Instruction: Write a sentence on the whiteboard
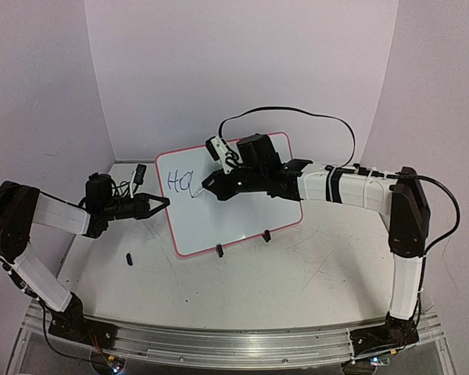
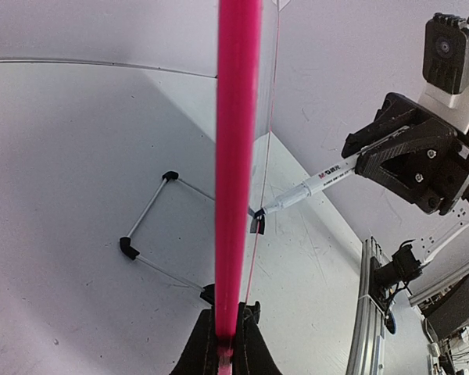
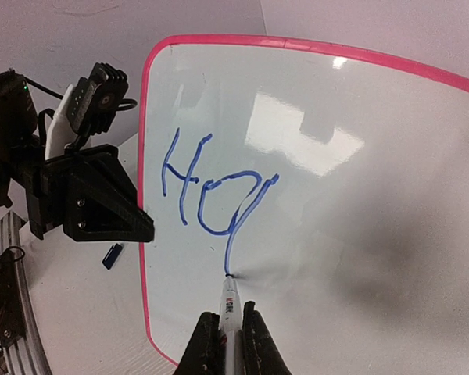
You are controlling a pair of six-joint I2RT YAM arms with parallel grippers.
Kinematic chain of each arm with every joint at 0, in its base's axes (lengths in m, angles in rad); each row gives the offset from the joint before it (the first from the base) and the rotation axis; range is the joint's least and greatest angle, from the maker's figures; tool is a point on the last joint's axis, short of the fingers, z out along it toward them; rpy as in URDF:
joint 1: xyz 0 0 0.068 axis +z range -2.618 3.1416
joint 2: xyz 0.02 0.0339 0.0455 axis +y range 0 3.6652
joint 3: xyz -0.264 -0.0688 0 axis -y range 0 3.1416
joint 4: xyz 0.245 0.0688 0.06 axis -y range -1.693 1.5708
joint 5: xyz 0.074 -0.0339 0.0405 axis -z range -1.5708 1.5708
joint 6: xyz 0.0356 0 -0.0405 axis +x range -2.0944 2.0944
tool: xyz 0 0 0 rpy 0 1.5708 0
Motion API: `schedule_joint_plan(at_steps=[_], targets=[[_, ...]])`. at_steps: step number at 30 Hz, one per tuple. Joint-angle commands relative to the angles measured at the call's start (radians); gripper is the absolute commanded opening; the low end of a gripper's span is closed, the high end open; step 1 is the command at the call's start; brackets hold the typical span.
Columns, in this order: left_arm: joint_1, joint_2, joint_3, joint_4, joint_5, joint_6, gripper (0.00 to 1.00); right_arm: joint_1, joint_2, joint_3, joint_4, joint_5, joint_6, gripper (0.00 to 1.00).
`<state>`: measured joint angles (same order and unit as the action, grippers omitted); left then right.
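The whiteboard (image 1: 242,215) stands tilted on its two black feet, with a pink rim. My left gripper (image 1: 162,202) is shut on its left rim (image 2: 236,156), seen edge-on in the left wrist view. My right gripper (image 1: 205,187) is shut on a white marker (image 3: 230,308); its tip touches the board at the foot of a long blue stroke. The sentence (image 3: 211,195) reads only "Ho" plus that downstroke, in blue at the board's upper left (image 1: 177,182). The marker also shows in the left wrist view (image 2: 309,186), held by the right gripper (image 2: 359,160).
A small dark marker cap (image 1: 129,258) lies on the white table left of the board; it also shows in the right wrist view (image 3: 112,255). The board's wire stand (image 2: 148,226) rests behind it. A black cable (image 1: 297,113) loops above the right arm. Lilac walls close the back.
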<state>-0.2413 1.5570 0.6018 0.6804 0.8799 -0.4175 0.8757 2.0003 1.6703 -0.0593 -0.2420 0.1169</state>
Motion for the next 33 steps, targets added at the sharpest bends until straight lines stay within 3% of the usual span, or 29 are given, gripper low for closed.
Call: schedule_joint_plan(at_steps=[1, 11, 33], targets=[[-0.006, 0.010, 0.029, -0.018, -0.027, 0.009, 0.00, -0.003, -0.007, 0.078, 0.031, 0.028, 0.002, 0.00], [-0.006, 0.008, 0.027, -0.016, -0.026, 0.010, 0.00, -0.015, 0.043, 0.194, 0.020, 0.064, -0.005, 0.00], [-0.005, 0.006, 0.027, -0.018, -0.025, 0.009, 0.00, -0.024, 0.048, 0.180, 0.008, 0.087, -0.005, 0.00]])
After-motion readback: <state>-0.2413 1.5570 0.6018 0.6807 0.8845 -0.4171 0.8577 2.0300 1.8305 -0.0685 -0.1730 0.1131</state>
